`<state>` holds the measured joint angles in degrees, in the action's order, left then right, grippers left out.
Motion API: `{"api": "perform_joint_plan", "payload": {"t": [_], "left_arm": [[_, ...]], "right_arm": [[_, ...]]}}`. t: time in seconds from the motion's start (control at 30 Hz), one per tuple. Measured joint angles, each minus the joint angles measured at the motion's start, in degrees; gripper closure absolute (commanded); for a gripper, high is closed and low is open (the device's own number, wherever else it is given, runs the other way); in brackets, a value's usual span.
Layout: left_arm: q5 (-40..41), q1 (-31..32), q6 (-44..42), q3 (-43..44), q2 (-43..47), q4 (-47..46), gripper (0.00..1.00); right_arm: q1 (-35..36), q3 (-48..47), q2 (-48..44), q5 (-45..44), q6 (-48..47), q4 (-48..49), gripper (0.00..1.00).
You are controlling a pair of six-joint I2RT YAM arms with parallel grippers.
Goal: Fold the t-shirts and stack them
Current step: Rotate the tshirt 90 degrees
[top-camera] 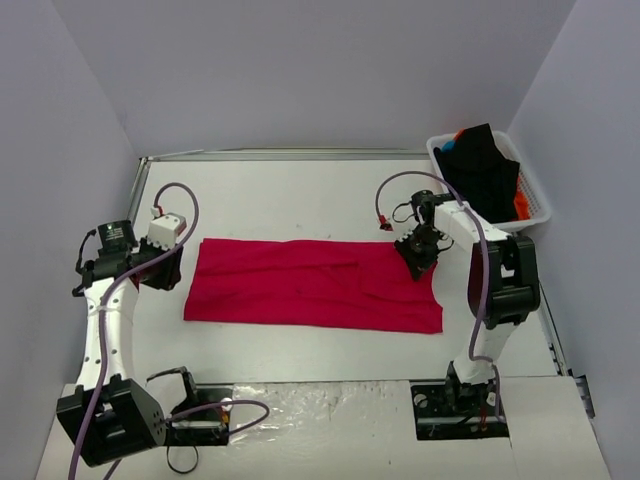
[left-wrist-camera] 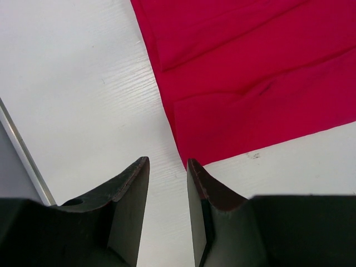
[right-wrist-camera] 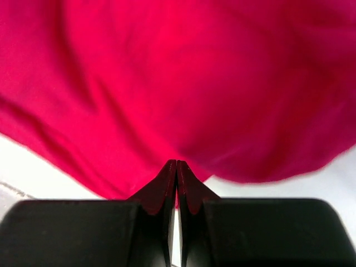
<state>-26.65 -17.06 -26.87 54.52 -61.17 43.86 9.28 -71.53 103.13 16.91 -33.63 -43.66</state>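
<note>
Right claw pinching red t-shirt, basket seen overhead only

The red t-shirt was blurred and cropped in the right wrist view; the basket half hid its shirts.

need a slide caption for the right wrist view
Right gripper pinched shut on the edge of the red t-shirt, white table showing at both sides.
</note>
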Motion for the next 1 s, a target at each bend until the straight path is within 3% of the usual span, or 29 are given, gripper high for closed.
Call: {"api": "perform_joint_plan", "payload": {"t": [0.17,0.4,0.57,0.7,0.87,1.0], "left_arm": [[0.6,0.0,0.1,0.0,0.0,-0.3,0.68],[1.7,0.0,0.4,-0.9,0.9,-1.4,0.68],[3.7,0.0,1.4,-0.9,-0.4,-3.0,0.68],[5.0,0.0,2.4,-0.3,-4.6,-3.9,0.68],[6.2,0.0,3.8,2.4,-9.0,-4.5,0.68],[6.6,0.0,4.6,3.1,-8.7,-6.4,0.67]], "right_arm": [[0.2,-2.6,8.2,-1.3,-0.1,0.6,1.00],[0.2,-12.3,17.1,-1.7,0.8,-8.2,1.00],[0.6,-28.1,27.0,-3.2,2.5,-15.5,1.00],[1.2,-48.4,36.7,-5.0,3.6,-17.1,1.00],[3.2,-73.9,49.5,-6.8,3.9,-6.2,1.00],[6.1,-71.9,50.3,-8.2,3.5,9.3,1.00]]}}
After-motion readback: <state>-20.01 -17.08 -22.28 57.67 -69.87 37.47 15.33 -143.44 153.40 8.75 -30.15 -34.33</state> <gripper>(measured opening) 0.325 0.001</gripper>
